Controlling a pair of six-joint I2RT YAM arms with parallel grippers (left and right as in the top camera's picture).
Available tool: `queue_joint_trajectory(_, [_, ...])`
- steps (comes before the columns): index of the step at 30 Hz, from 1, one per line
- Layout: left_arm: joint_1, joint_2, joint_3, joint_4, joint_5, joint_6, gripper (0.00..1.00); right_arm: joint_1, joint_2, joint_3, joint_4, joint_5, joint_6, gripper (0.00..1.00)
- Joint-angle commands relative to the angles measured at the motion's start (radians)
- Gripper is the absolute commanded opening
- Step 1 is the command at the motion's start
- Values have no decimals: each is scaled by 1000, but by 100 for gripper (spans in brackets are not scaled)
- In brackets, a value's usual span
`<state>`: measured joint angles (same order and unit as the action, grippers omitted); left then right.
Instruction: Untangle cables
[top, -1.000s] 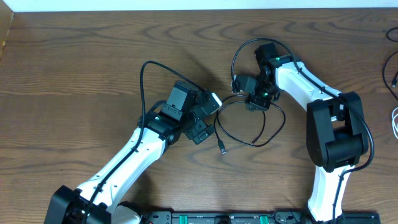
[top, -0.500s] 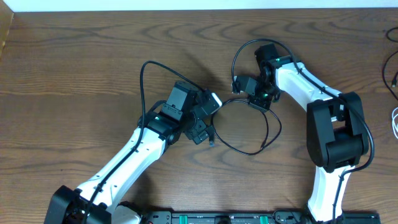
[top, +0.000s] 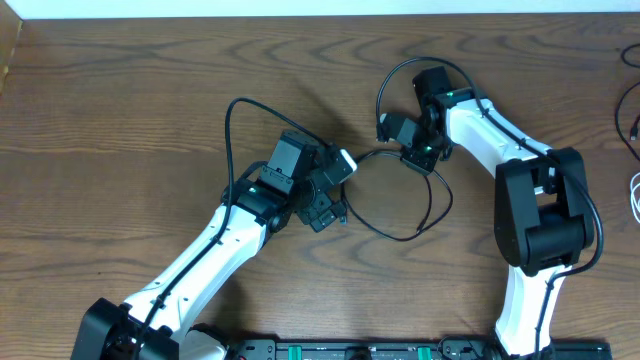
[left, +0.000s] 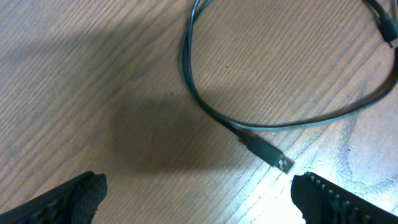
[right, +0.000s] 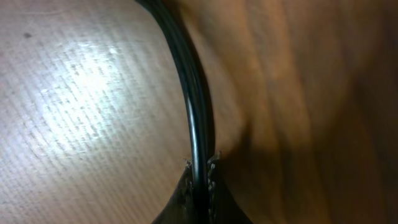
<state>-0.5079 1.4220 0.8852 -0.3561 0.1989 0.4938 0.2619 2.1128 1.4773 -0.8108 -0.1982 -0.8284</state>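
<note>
The right gripper (right: 199, 190) is clenched on the black cable (right: 196, 118). In the right wrist view the cord runs straight down into the tips, and the 2 fingers press it from either side with no gap showing. Seen from above, this gripper sits over the upper right part of the wooden tabletop (top: 120, 80), and the cable leaves it in 2 runs. The 1st goes left from the right gripper in a shallow arc toward the left gripper (top: 332, 210). The 2nd drops below the right gripper, bulges outward, then sweeps back to the left in a wide loop lying flat on the wood. The thicker black cord arching above the right gripper belongs to the arm.

The left gripper, left of and a little below the right gripper, is released. Its 2 fingers (left: 84, 196) are spread wide at the bottom corners of the left wrist view and hold nothing. The cable's plug (left: 278, 160) lies on the tabletop between them, nearer the right-hand finger and just short of it, touching neither. Just behind the plug 2 strands come together: 1 curves tightly up and away, the other runs off to the right. I cannot tell which of them the plug continues into.

At the far right edge of the tabletop, well apart from the right gripper, a white cable (top: 636, 198) is partly in view, cut off by the frame.
</note>
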Motion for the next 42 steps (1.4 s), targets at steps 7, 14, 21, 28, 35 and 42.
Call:
queue_joint_trajectory(7, [-2,-12,9,-2,-6,-5,100,-27,18,240,-105,59,167,1])
queue_joint_trajectory(14, [-2,-12,9,-2,-6,-5,100,-41,18,471,-227,190,303,1])
queue_joint_trajectory(21, [-2,-12,9,-2,-6,-5,100,-79,18,671,-317,200,393,1])
queue_joint_trajectory(28, [-2,-12,9,-2,-6,-5,100,-153,14,810,-335,200,506,1])
queue_joint_trajectory(35, [-2,-12,9,-2,-6,-5,100,-263,-22,840,-334,200,557,1])
queue_joint_trajectory(42, [-2,-12,9,-2,-6,-5,100,-433,-54,840,-335,200,668,1])
